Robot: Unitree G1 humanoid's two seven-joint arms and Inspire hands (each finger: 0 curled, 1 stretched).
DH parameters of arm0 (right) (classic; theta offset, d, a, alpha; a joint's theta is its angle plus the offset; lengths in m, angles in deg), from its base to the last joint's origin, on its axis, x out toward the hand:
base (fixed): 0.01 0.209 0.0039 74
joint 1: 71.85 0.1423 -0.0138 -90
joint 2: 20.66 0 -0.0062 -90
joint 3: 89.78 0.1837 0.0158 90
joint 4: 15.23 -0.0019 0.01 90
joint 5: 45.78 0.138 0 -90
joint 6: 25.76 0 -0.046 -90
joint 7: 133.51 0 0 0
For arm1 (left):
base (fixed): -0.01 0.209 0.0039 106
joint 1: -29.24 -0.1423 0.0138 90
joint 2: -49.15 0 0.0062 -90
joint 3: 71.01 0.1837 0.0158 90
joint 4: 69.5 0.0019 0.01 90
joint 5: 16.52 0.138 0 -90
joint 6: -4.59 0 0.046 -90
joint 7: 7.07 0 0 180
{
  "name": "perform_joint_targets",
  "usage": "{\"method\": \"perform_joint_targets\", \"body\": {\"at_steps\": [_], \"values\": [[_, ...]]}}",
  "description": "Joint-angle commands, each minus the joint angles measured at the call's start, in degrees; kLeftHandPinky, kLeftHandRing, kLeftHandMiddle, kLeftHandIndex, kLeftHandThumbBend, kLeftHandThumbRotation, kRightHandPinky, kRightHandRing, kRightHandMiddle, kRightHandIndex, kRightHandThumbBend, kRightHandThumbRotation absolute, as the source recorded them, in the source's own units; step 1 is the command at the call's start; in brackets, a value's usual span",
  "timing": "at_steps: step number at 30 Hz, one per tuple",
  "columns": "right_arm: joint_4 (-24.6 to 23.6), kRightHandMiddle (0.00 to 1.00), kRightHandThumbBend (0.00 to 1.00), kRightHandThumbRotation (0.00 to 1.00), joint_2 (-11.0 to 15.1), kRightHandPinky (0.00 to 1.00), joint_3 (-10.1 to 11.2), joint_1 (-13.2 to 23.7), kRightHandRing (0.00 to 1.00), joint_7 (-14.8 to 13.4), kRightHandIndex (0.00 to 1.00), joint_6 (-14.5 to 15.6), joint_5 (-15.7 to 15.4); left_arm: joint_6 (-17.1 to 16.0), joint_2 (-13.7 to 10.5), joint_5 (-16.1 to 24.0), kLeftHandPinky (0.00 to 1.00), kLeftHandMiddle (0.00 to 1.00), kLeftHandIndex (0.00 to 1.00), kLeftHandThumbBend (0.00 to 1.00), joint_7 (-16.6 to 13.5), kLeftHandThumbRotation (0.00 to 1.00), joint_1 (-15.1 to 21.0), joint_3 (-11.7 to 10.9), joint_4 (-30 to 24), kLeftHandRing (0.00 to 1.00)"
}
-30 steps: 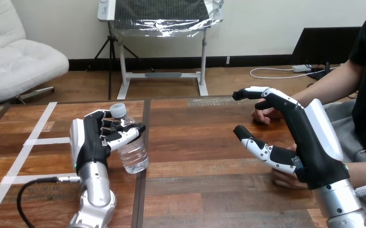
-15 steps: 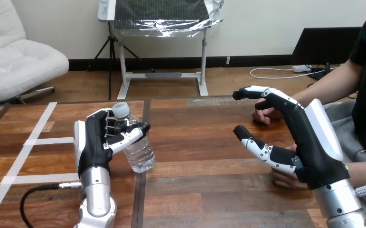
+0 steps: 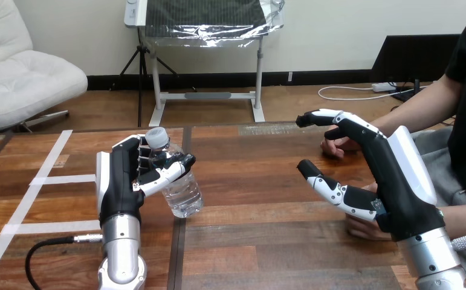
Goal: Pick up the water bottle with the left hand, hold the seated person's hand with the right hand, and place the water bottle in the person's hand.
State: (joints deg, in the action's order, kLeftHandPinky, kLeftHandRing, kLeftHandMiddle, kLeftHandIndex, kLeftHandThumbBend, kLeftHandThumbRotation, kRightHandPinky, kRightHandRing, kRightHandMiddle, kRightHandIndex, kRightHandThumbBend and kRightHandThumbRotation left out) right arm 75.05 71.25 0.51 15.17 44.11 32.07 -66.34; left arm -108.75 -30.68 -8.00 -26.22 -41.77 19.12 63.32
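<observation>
A clear plastic water bottle (image 3: pixel 181 192) with a pale cap leans with its base toward the right, left of the table's middle. My left hand (image 3: pixel 121 181) is shut on it, fingers curled round its upper part and thumb across the front. My right hand (image 3: pixel 393 175) hangs open over the table's right side, fingers loosely bent and thumb spread. One of the person's hands (image 3: pixel 338 147) rests on the table just beyond my right fingers. Their other hand (image 3: pixel 362 228) lies under my right palm, mostly hidden; I cannot tell whether they touch.
White tape strips (image 3: pixel 54 179) cross the wooden table (image 3: pixel 260 241) at the left. A black cable (image 3: pixel 40 249) loops beside my left forearm. The person's forearm (image 3: pixel 427 109) comes in from the right edge.
My left hand has carried the bottle a little to the right and slightly up, and the bottle leans more. My right hand and the person's hands have stayed put.
</observation>
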Motion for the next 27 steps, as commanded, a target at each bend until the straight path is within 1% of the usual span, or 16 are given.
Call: {"method": "perform_joint_targets", "body": {"at_steps": [1,6,11,13,15,19,22,25,27], "values": [[-1.04,0.78,0.48,0.00,0.27,0.69,0.10,3.85,0.78,0.14,0.71,-0.38,0.68,-3.84,0.27,-0.69,0.43,0.45,0.51,0.62,1.11,0.00,2.79,-0.54,-11.70,0.43],[-2.18,0.79,0.51,0.00,1.17,0.69,0.44,3.77,0.78,0.89,0.71,1.24,-0.24,-3.81,0.35,-0.54,0.43,0.45,0.51,0.62,1.68,0.00,1.98,-0.41,-13.24,0.42],[-2.81,0.80,0.53,0.00,2.74,0.69,0.93,3.91,0.79,2.23,0.72,1.93,-0.42,-4.12,0.43,-0.53,0.43,0.44,0.51,0.62,2.32,0.00,1.28,-0.38,-14.30,0.42],[-2.92,0.81,0.56,0.00,3.19,0.69,1.16,4.01,0.79,2.68,0.72,2.17,-0.45,-4.26,0.57,-0.65,0.43,0.44,0.51,0.62,2.54,0.00,1.12,-0.47,-14.58,0.42],[-3.71,0.81,0.58,0.00,4.10,0.69,1.54,4.02,0.79,3.86,0.73,3.57,-0.70,-4.10,0.67,-0.61,0.43,0.44,0.51,0.62,2.74,0.00,0.83,-0.48,-15.14,0.42],[-4.12,0.82,0.62,0.00,5.59,0.69,2.26,4.27,0.79,4.85,0.74,4.69,-1.54,-4.01,0.91,-0.65,0.43,0.44,0.51,0.62,3.19,0.00,0.36,-0.60,-16.04,0.42],[-4.41,0.83,0.66,0.00,7.12,0.69,2.74,4.41,0.80,6.37,0.75,5.80,-1.09,-3.79,1.05,-0.60,0.43,0.44,0.51,0.62,3.49,0.00,-0.03,-0.65,-16.76,0.42],[-5.08,0.84,0.68,0.00,8.72,0.69,3.22,4.40,0.80,8.24,0.76,7.98,-0.78,-3.79,1.19,-0.59,0.43,0.44,0.51,0.62,3.72,0.00,-0.26,-0.71,-17.16,0.42],[-6.07,0.85,0.69,0.00,10.06,0.70,3.67,4.14,0.81,9.74,0.77,10.50,-1.46,-3.63,1.30,-0.60,0.43,0.44,0.51,0.62,3.88,0.00,-0.48,-0.73,-17.54,0.42]]}}
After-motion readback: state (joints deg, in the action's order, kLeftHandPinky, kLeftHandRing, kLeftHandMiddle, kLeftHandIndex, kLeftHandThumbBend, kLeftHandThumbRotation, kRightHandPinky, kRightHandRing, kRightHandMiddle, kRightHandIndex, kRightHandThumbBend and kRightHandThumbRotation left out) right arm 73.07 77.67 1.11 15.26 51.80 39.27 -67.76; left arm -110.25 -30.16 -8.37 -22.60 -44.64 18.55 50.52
